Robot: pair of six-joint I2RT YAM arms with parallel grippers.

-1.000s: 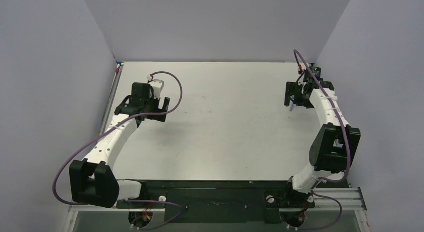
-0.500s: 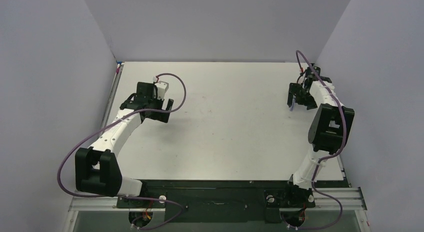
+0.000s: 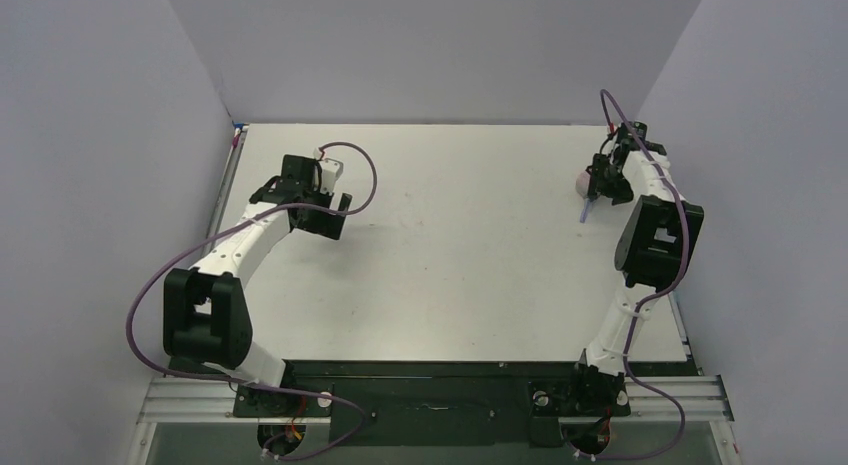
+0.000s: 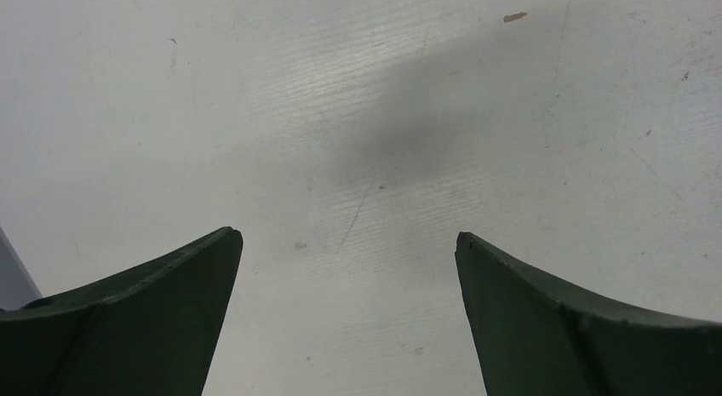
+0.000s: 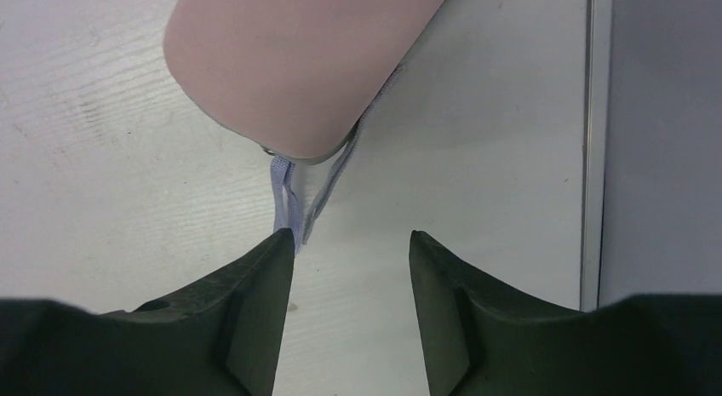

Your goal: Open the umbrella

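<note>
A pale pink oval case (image 5: 289, 64) lies at the table's far right, and it also shows small beside the right wrist as the case (image 3: 586, 182). A lavender strap (image 5: 285, 196) sticks out from under its near end, seen from above as the strap (image 3: 584, 213). The rest of the umbrella is hidden. My right gripper (image 5: 352, 236) hovers just short of the case, jaws partly apart with nothing between them; its left fingertip touches the strap's end. My left gripper (image 4: 346, 238) stands wide open over bare table at the left, also seen from above (image 3: 330, 220).
The table's right edge rail (image 5: 593, 157) and the grey side wall (image 3: 760, 185) run close beside the right gripper. A similar wall (image 3: 100, 185) stands to the left of the left arm. The white tabletop (image 3: 460, 245) stretches between the arms.
The right gripper's jaws have narrowed and its wrist has shifted toward the far right, uncovering the case. The left arm has reached slightly farther forward and right, still open.
</note>
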